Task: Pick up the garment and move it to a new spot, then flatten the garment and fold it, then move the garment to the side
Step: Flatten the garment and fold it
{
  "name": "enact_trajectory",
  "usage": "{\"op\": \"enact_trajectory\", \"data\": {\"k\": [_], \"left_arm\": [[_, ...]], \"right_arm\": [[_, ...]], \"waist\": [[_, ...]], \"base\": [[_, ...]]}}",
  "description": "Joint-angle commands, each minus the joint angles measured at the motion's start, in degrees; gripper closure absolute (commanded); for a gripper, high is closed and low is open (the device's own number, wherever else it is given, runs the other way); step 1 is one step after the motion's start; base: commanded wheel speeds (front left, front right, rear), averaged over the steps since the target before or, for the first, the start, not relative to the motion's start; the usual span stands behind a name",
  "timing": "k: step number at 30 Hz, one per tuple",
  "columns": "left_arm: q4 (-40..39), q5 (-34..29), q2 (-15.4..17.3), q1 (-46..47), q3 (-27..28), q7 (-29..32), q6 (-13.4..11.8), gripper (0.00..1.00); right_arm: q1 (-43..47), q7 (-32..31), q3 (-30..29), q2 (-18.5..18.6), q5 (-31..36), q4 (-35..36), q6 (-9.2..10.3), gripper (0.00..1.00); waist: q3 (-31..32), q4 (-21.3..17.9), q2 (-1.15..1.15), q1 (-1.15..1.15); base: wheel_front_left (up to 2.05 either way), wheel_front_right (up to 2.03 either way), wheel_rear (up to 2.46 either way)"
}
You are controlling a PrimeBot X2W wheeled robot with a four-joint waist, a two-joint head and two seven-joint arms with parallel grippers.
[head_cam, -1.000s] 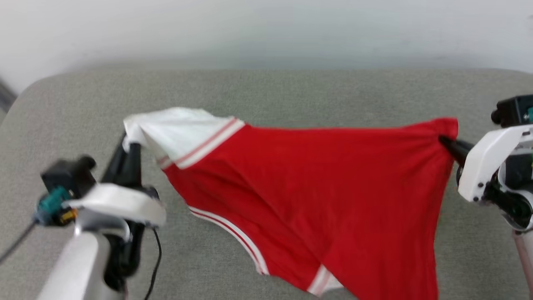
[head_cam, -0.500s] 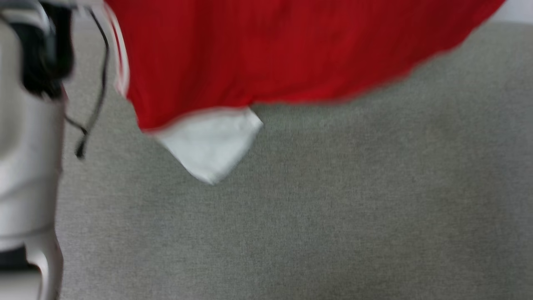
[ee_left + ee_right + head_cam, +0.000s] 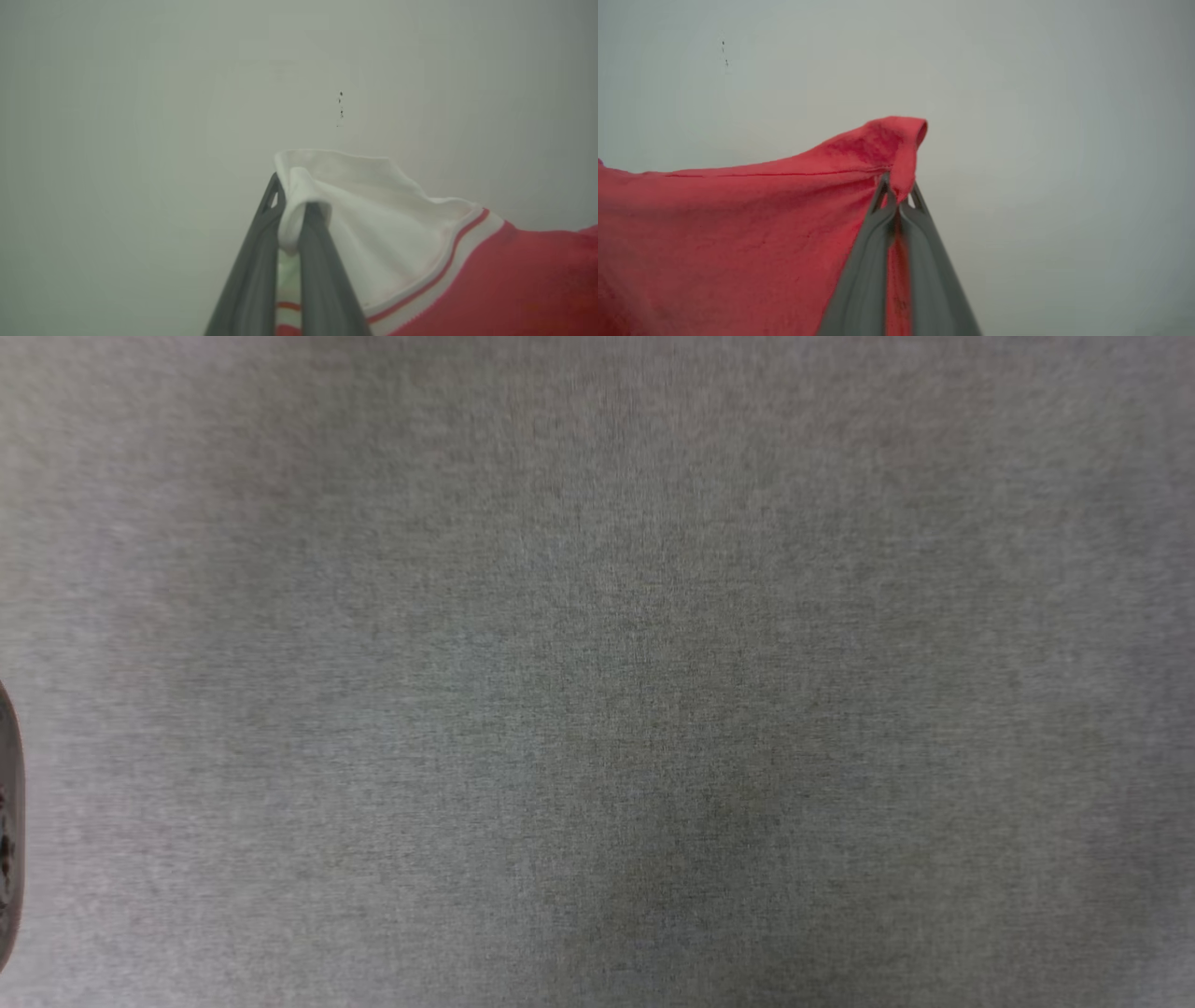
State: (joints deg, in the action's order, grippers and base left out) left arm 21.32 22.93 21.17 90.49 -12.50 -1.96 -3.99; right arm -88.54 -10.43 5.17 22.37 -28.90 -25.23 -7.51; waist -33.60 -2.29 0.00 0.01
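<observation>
Red jersey T-shirt with white sleeves (image 3: 738,233) hangs stretched across the lower part of both wrist frames. Left gripper (image 3: 293,210) pinches a white sleeve, right gripper (image 3: 899,191) clamps a red corner, probably to spread it flat onto the grey fabric surface (image 3: 597,672).

Open passage across grey upholstered surface (image 3: 597,672), save a dark rounded edge (image 3: 7,821) at far left. Ahead, pale wall (image 3: 140,116). Red garment (image 3: 714,224) stretched between left gripper (image 3: 294,200) and right gripper (image 3: 899,186), barring that gap.
</observation>
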Motion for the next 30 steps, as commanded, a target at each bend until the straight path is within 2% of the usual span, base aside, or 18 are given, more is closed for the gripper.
{"op": "enact_trajectory", "data": {"k": [1, 10, 16, 24, 30], "left_arm": [[0.83, -0.22, -0.16, 0.23, -0.24, -0.25, 0.15, 1.0], [13.97, -0.23, -3.14, 1.87, -3.21, -2.56, 2.09, 1.0], [25.3, 1.0, -6.4, -1.73, -4.65, -5.93, 4.14, 1.0], [38.95, 4.94, -11.1, -11.35, -4.04, -11.05, 7.7, 1.0], [44.69, 7.3, -13.5, -22.44, -3.6, -12.79, 9.99, 1.0]], "right_arm": [[-0.71, 0.48, 0.51, -0.19, -0.46, -0.93, 0.04, 1.0], [-5.14, 5.54, 7.96, -2.79, -3.49, -15.39, 0.04, 1.0], [-2.05, 8.31, 13.29, -4.88, -5.53, -25.98, 0.04, 1.0], [7.88, 10.09, 20.09, -6.62, -7.64, -35.91, 0.04, 1.0], [19.9, 12.18, 23.69, -6.69, -11.21, -37.39, 0.04, 1.0]], "waist": [[-3.18, -0.42, 0.0, -0.01], [-6.45, -0.79, 0.0, -0.01], [-4.21, -0.45, 0.0, -0.01], [4.9, 0.54, 0.0, -0.01], [13.63, 1.1, 0.0, -0.01]], "base": [[0.0, 0.0, 0.0], [0.0, 0.0, 0.0], [0.0, 0.0, 0.0], [0.0, 0.0, 0.0], [0.0, 0.0, 0.0]]}}
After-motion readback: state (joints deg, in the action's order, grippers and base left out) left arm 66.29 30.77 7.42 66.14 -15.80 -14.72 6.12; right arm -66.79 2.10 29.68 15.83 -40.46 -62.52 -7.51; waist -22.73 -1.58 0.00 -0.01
